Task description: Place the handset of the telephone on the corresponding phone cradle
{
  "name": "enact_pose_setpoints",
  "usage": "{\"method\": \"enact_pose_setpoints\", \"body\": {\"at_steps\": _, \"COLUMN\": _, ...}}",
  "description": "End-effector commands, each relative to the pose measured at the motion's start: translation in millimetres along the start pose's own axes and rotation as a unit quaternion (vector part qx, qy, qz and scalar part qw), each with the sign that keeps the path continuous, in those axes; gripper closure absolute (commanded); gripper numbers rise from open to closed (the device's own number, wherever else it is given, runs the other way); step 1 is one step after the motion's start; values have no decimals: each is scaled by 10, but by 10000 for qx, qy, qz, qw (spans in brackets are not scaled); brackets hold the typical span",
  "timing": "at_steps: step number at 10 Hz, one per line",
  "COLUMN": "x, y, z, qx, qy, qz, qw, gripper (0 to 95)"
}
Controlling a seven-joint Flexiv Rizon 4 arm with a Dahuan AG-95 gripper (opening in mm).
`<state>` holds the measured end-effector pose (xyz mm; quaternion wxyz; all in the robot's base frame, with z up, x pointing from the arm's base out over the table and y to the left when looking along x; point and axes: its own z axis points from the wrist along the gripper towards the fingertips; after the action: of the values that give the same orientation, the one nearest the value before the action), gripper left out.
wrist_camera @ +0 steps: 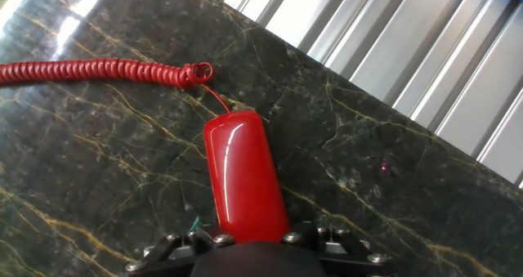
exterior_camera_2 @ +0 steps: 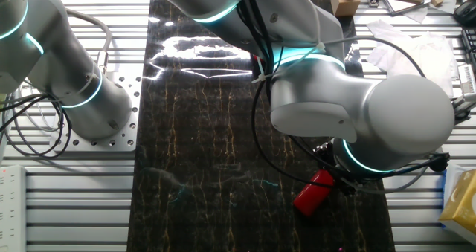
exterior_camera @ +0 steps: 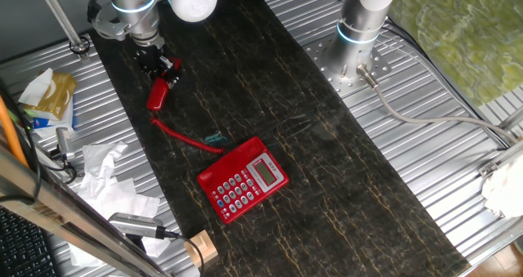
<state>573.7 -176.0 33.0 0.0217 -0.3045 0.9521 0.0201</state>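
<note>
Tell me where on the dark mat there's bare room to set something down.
Bare mat lies between the telephone and the second arm's base, and beyond the phone toward the mat's lower end. It is crowded around the hand, the handset and its coiled cord.

You've got the handset (exterior_camera: 158, 94) near the mat's (exterior_camera: 327, 179) far left edge, well apart from the telephone (exterior_camera: 243, 179) toward its near end, cord (exterior_camera: 186, 137) lying between them.
</note>
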Motion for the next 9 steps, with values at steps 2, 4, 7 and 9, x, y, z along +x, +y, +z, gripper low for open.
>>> {"method": "enact_pose_setpoints", "body": {"at_steps": 2, "x": -1, "y": 1, "z": 0, "qx": 0, "qy": 1, "qz": 0, "qw": 10000, "gripper": 380}}
{"method": "enact_pose_setpoints", "body": {"at_steps": 4, "x": -1, "y": 1, "z": 0, "qx": 0, "qy": 1, "qz": 0, "qw": 10000, "gripper": 380}}
{"method": "enact_pose_setpoints", "body": {"at_steps": 7, "x": 19, "y": -14, "z": 114, "qx": 67, "qy": -166, "qz": 183, "qw": 9997, "gripper": 760}}
{"method": "enact_pose_setpoints", "body": {"at_steps": 9, "x": 18, "y": -14, "z": 112, "qx": 75, "qy": -168, "qz": 227, "qw": 9996, "gripper": 950}}
